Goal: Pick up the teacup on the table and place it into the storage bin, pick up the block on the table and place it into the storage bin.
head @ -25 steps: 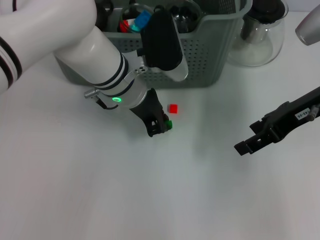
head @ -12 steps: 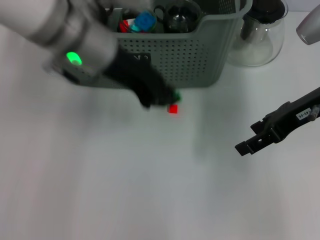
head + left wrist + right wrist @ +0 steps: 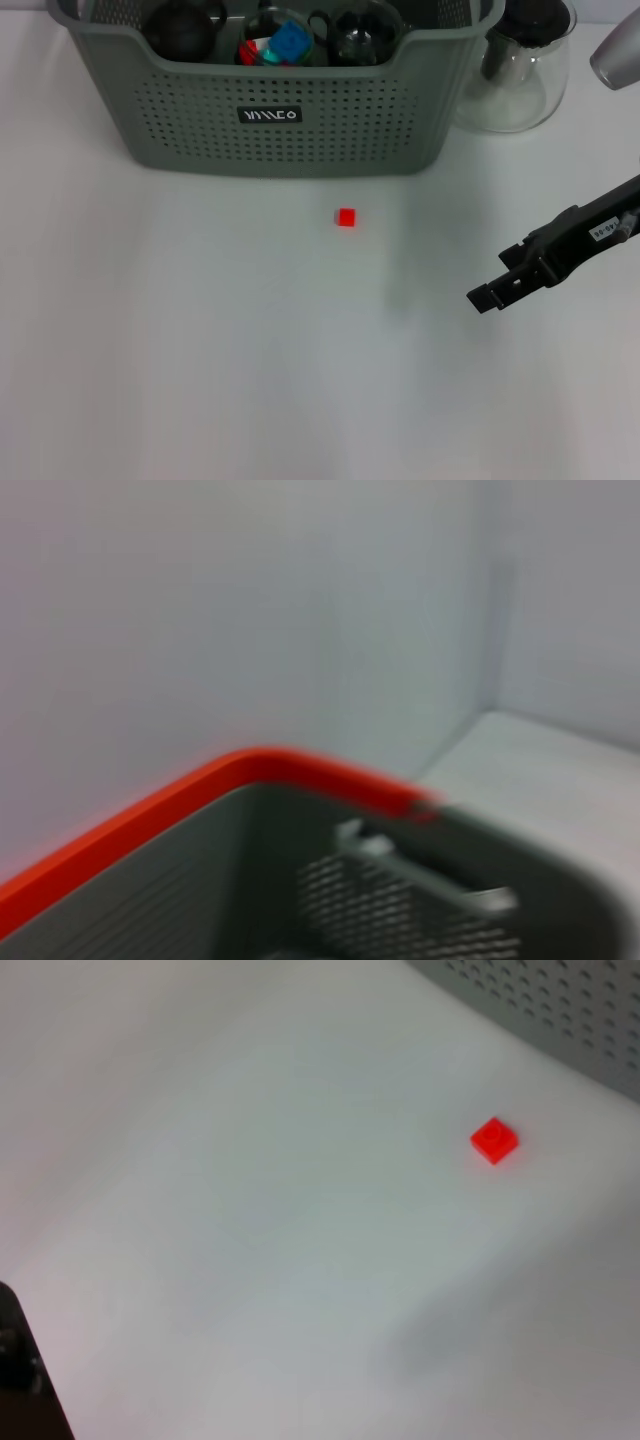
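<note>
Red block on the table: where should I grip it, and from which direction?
Grip the red block across two opposite flat sides, coming straight down. It lies flat and alone on the table, clear of the bin, so nothing blocks a top approach. Right gripper is nearest.

Plain white table [image 3: 200, 350] spread wide, evenly lit, with soft faint shadows. Beyond table, seen in left wrist view, pale grey wall [image 3: 200, 610] met second wall at a corner.
</note>
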`<state>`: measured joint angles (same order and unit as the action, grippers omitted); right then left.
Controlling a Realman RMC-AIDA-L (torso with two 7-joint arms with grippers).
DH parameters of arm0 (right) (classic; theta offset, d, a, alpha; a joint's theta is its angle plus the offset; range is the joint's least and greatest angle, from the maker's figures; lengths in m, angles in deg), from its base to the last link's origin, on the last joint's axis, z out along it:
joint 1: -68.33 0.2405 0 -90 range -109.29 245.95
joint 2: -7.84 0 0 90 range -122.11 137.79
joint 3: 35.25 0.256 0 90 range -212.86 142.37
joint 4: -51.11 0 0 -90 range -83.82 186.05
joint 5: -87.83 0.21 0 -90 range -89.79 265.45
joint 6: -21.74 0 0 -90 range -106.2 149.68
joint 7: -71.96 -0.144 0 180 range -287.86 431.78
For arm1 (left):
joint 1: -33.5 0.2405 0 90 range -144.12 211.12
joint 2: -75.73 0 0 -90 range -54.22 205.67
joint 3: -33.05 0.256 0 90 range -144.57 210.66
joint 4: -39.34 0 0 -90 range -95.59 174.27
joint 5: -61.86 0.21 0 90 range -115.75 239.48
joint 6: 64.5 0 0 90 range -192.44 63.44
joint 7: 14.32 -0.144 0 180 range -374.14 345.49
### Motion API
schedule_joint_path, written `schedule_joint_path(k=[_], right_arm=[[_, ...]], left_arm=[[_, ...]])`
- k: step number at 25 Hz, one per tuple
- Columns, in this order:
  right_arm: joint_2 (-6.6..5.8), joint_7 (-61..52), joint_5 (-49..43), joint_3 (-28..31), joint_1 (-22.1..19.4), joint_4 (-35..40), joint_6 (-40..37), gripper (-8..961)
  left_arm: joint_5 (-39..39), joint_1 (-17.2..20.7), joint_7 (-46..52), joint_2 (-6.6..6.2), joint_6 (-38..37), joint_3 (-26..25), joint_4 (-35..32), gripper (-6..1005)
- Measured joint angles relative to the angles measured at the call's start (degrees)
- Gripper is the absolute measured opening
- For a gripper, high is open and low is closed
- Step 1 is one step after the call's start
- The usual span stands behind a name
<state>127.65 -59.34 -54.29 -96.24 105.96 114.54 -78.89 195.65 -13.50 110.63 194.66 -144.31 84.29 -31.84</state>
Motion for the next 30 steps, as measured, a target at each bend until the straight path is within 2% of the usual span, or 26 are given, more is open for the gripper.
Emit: schedule_joint_path(k=[4, 6, 9, 17, 18, 21, 23, 24, 27, 30], right_arm=[[-0.07, -0.8, 0.0, -0.2, 0.4, 0.0, 0.0, 928], [-0.08, -0.9, 0.0, -0.3, 0.6, 0.0, -0.1, 927], [-0.16, -1.0, 0.0, -0.4, 0.7, -0.1, -0.1, 927], [-0.25, -1.0, 0.0, -0.3, 0.7, -0.1, -0.2, 928], [-0.28, -1.0, 0.0, -0.3, 0.6, -0.1, -0.2, 928], [-0.39, -0.6, 0.0, -0.1, 0.5, -0.1, -0.3, 928], [-0.58, -0.4, 0.0, 0.0, 0.4, -0.1, -0.3, 927], [-0.73, -0.4, 0.0, 0.0, 0.3, -0.1, -0.2, 927], [-1.44, -0.6, 0.0, 0.2, 0.0, -0.1, -0.1, 927], [-2.29, -0.8, 0.0, 0.9, -0.2, -0.4, 0.0, 928]], left_arm=[[3.2, -4.5, 0.3, -2.65, 9.9, -0.3, 13.5, 266], [3.9, -6.1, 0.6, -3.42, 14.0, -0.4, 18.1, 275], [4.2, -6.7, 0.6, -3.36, 17.6, -0.2, 20.6, 288], [4.3, -6.8, 0.7, -2.92, 19.3, 0.8, 20.5, 324], [4.3, -6.7, 0.7, -2.92, 18.9, 0.7, 20.3, 365], [2.8, -5.8, 0.2, -2.98, 14.9, 0.2, 17.6, 487], [0.3, -4.4, -0.6, -2.83, 10.2, 0.0, 14.1, 576], [-2.5, -2.7, -2.2, -2.50, 5.2, 0.0, 10.5, 624], [-8.6, 1.6, -8.3, -0.85, -8.6, 0.6, 1.9, 769], [-7.7, 4.7, -9.7, 1.36, -16.0, 3.1, -3.3, 789]])
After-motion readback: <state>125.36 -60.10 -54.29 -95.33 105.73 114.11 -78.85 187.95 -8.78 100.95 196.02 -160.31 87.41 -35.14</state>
